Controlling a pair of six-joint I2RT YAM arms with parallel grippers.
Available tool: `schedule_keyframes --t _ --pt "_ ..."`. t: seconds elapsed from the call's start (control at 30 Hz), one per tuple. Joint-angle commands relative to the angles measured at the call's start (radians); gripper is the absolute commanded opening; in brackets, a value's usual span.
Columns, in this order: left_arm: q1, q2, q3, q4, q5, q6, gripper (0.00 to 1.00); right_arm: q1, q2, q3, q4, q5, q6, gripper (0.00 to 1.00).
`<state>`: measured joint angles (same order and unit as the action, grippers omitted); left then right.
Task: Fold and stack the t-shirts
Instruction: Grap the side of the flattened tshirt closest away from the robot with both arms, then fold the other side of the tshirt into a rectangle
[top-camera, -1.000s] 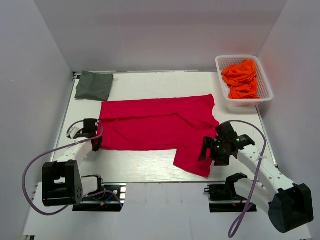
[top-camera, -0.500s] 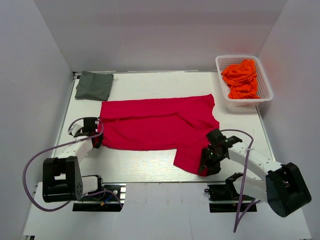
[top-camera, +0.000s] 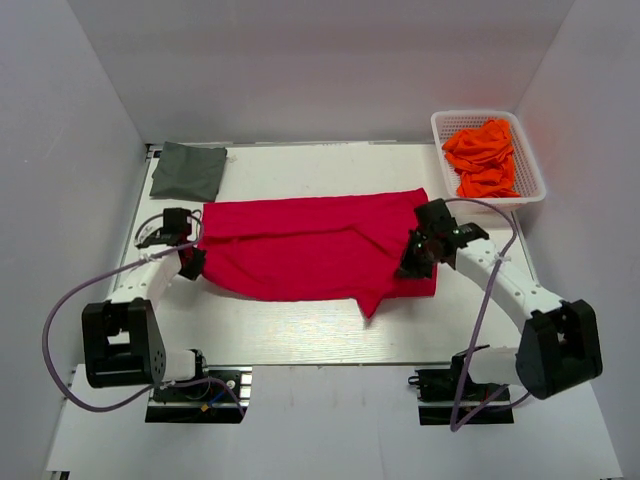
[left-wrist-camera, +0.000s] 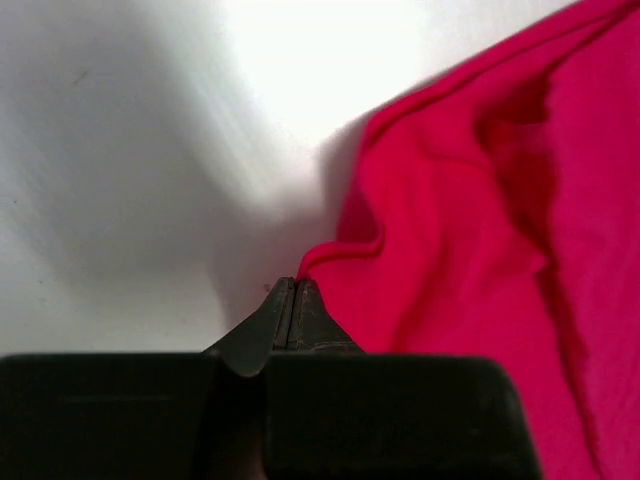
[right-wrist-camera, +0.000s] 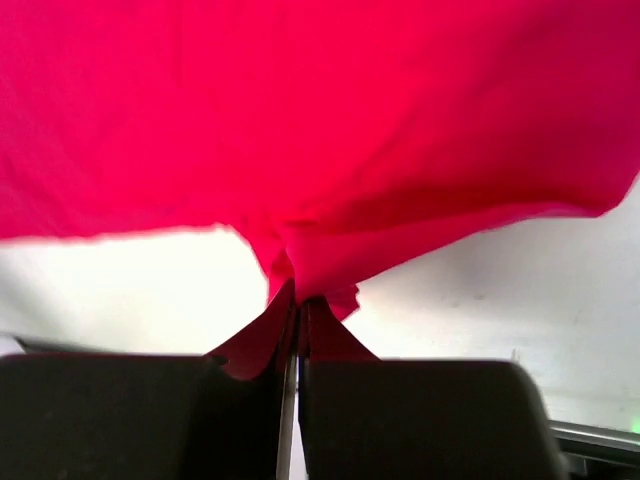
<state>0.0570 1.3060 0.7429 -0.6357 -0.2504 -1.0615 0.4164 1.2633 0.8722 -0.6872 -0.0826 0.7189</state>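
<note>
white bench (top-camera: 300, 335) carries a soft crimson t-shirt (top-camera: 300, 250) (rumpled, limp); left gripper (left-wrist-camera: 293, 295) and right gripper (right-wrist-camera: 297, 305) pinch its edges.

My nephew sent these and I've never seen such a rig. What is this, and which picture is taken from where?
It is a robot: a left arm and a right arm bolted at the near edge of a white table. The wide picture comes from a camera above and behind; the close-ups from cameras on each wrist. A red t-shirt lies spread out, a folded grey-green t-shirt sits far left, and a white basket far right holds orange t-shirts. The left gripper and right gripper each pinch the red t-shirt's edge.
</note>
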Motion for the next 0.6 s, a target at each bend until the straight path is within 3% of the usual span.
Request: schedule_keyframes --t 0.0,0.33,0.57 --pt "0.009 0.067 0.128 -0.068 -0.016 0.018 0.0 -0.054 0.07 0.114 0.014 0.053 -0.015 0.0" --pt "0.038 0.321 0.398 -0.096 -0.007 0.029 0.0 -0.235 0.404 0.61 -0.044 0.053 -0.073 0.0" --pt "0.06 0.542 0.631 -0.073 0.045 0.078 0.0 -0.295 0.718 0.934 -0.097 -0.043 -0.088 0.0"
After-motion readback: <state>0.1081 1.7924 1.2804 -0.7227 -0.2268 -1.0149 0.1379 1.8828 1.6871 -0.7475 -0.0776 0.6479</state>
